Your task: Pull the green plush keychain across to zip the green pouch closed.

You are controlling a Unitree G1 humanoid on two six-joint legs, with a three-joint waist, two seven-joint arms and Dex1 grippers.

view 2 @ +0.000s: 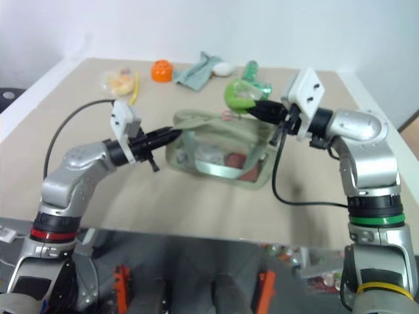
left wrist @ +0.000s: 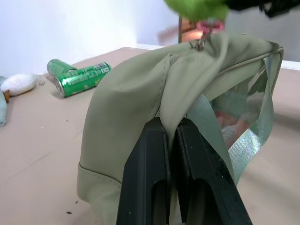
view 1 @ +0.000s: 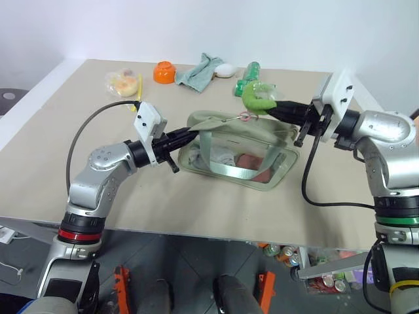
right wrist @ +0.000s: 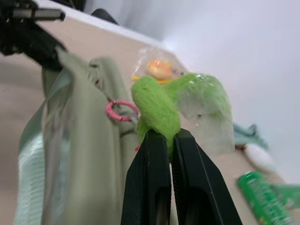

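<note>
The green pouch (view 1: 239,152) is sitting on the bench (view 1: 78,176) between the two arms, and the zip job is looking well advanced. The left gripper (view 1: 190,134) is clenching the fabric at the pouch's left end, bracing it, as the left wrist view is showing the two fingers pinched onto the sage cloth. The right gripper (view 1: 270,106) is pinching the green plush keychain (view 1: 256,97), which is hanging just above the pouch's right end, joined to the zipper by a small pink ring (right wrist: 121,110). Judging by how far toward the right end the keychain is sitting, most of the top seam is appearing drawn shut; whether the slider is reaching the very end I cannot tell, since the plush is covering that spot. What is probably remaining is a short last pull to the right, then letting go with both grippers. Other things are lying well apart at the far side of the bench: a green can (left wrist: 82,79) on its side, a teal-grey cloth (view 1: 200,70), a white rounded object (view 1: 225,70), an orange bowl-like item (view 1: 164,71) and a clear bag of yellowish items (view 1: 123,82). Nothing is standing in the path of the pull; the main risk is the pouch lifting or sliding if the left grip is slipping.
</note>
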